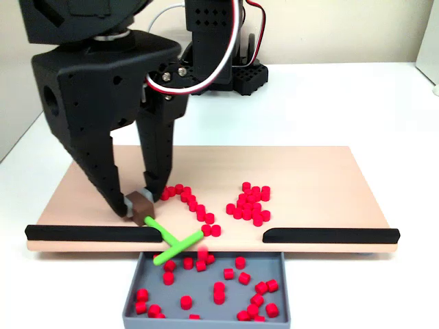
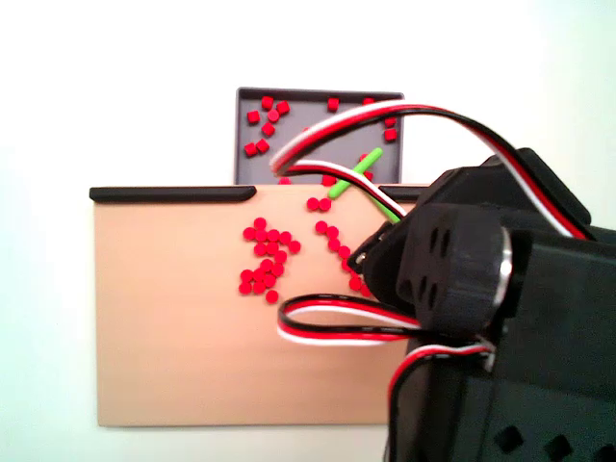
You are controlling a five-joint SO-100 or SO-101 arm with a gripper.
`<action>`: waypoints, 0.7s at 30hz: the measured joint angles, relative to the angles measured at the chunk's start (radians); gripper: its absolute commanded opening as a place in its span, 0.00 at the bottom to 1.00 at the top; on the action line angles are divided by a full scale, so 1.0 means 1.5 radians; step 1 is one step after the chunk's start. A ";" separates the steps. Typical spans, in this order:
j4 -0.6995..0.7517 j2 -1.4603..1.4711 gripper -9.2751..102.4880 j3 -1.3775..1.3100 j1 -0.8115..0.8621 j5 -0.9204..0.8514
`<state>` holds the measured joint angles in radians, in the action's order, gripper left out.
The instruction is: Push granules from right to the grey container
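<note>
Many granules (image 1: 219,288) already lay in the grey container (image 1: 134,281); two clusters remained on the board (image 1: 309,178), the tool (image 1: 139,204) pinching the green pusher (image 1: 171,243)

Color-wise it's pretty simple: the gripper (image 1: 136,205) is matte black with light grey fingertip pads, pinching a little brown block (image 1: 141,203). Sticking out right below it is a bright lime-green T-shaped pusher (image 1: 175,241). The pellets (image 1: 250,203) beside it are solid bright red, no markings. They sit on a plain peach board (image 1: 302,171) edged with black strips (image 1: 329,235). The tray (image 1: 135,282) is flat grey. Wires (image 2: 337,332) are red, white, black.
</note>
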<state>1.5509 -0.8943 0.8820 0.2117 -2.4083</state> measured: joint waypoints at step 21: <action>0.064 -0.184 0.08 0.012 -0.128 0.566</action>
<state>1.6475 -1.1704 0.9004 0.0199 -1.5601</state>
